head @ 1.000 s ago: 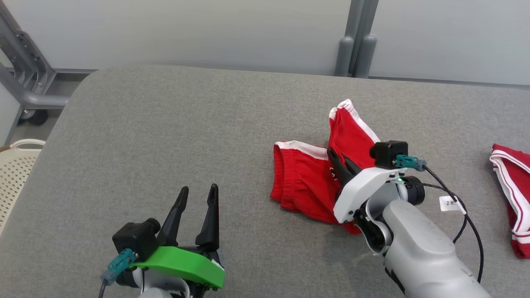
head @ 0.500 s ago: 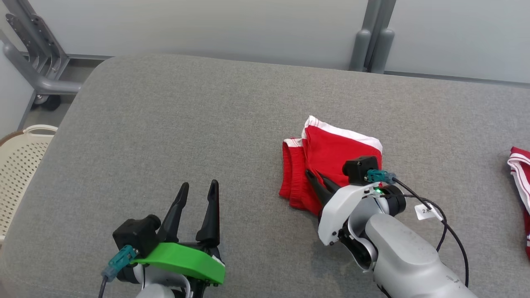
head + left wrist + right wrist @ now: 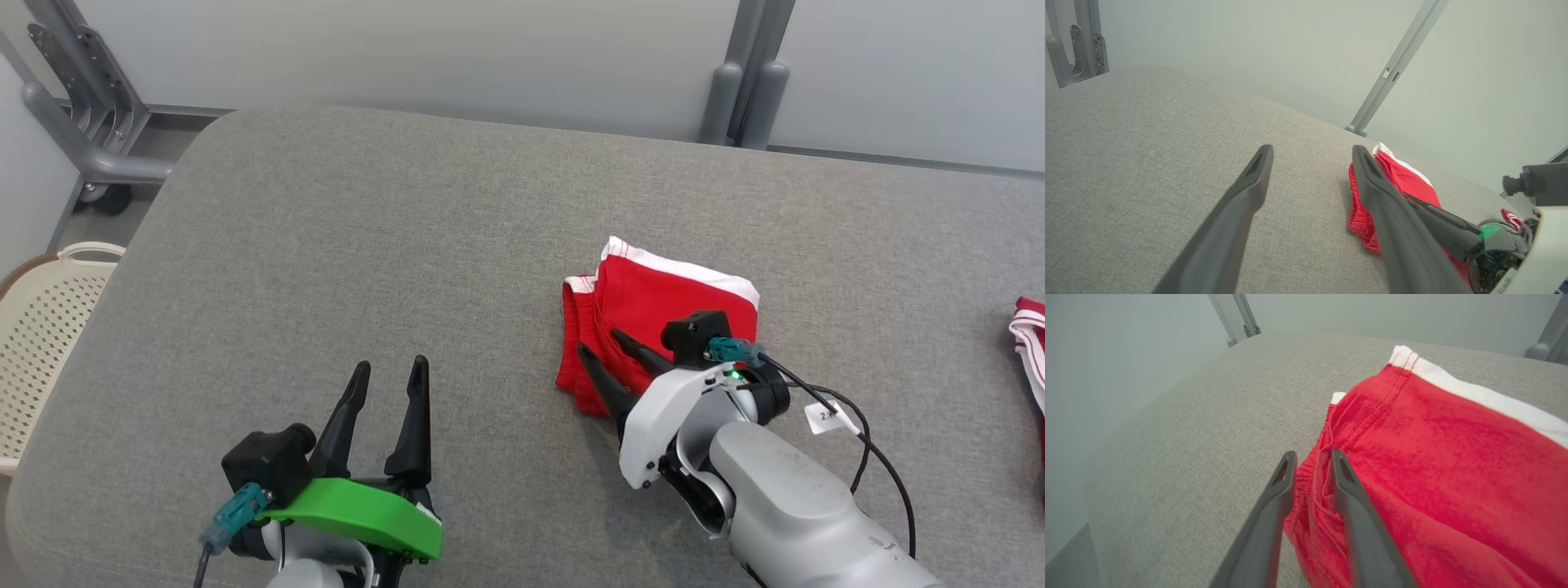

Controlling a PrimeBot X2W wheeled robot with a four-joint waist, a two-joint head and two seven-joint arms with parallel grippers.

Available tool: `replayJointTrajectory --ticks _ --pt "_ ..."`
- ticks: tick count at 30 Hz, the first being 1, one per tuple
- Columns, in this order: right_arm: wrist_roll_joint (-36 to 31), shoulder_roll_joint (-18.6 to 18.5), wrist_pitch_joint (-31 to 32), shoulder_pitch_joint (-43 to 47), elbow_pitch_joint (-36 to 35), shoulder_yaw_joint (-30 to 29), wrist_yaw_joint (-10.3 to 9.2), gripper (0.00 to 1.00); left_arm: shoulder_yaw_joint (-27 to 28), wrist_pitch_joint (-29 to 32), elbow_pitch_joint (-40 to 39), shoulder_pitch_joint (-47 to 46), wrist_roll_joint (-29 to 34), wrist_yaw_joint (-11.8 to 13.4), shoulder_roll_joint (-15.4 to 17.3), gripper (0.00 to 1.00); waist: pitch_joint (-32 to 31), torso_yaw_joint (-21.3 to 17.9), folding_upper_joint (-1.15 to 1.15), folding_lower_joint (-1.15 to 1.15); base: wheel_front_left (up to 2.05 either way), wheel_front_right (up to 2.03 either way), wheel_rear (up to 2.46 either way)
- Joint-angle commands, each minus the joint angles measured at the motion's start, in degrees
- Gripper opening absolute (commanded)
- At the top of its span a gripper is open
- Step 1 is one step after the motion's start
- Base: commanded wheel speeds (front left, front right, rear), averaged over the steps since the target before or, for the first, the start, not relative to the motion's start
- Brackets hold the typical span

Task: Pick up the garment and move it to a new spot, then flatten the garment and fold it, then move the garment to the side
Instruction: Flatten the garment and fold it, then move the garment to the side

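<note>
Garment [image 3: 678, 290] lies folded beneath the right claw [image 3: 601, 341], whose fingers stand parted.

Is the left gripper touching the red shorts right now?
Apart. In the head view, bare grey cushion lies between the left gripper and the red shorts; their overlap in the left wrist view is only line of sight.
</note>
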Motion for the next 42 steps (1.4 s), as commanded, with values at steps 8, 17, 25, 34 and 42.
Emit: replayJointTrajectory --ticks 8,17,25,34,42 --pt "1.2 -0.1 -1.4 1.3 -3.5 1.9 0.00 1.00 0.0 0.0 -0.1 0.5 -0.4 0.1 0.4 1.00 -1.9 -1.4 0.27 0.00 0.00 0.00 0.00" --pt "-2.0 -0.1 -3.7 4.2 -6.5 -4.5 0.00 1.00 -0.7 0.6 -1.0 2.3 -0.4 0.9 1.1 1.00 -4.1 -3.5 0.27 0.00 0.00 0.00 0.00" --pt "-8.9 -0.1 -4.9 8.2 -7.9 -17.2 0.00 1.00 -1.7 1.1 -1.8 3.0 0.1 1.2 1.2 1.00 -4.7 -3.7 0.27 0.00 0.00 0.00 0.00" --pt "-14.8 -0.4 -3.6 13.2 -11.1 -28.3 0.00 0.00 -2.9 1.4 -1.9 2.4 1.6 1.8 1.7 1.00 -4.6 -2.0 0.27 0.00 0.00 0.00 0.00" --pt "-18.0 -1.1 -1.2 14.2 -11.0 -29.6 0.00 0.00 -3.0 1.3 -2.1 1.4 1.7 1.8 1.4 1.00 -2.4 2.0 0.27 0.00 0.00 0.00 0.00"
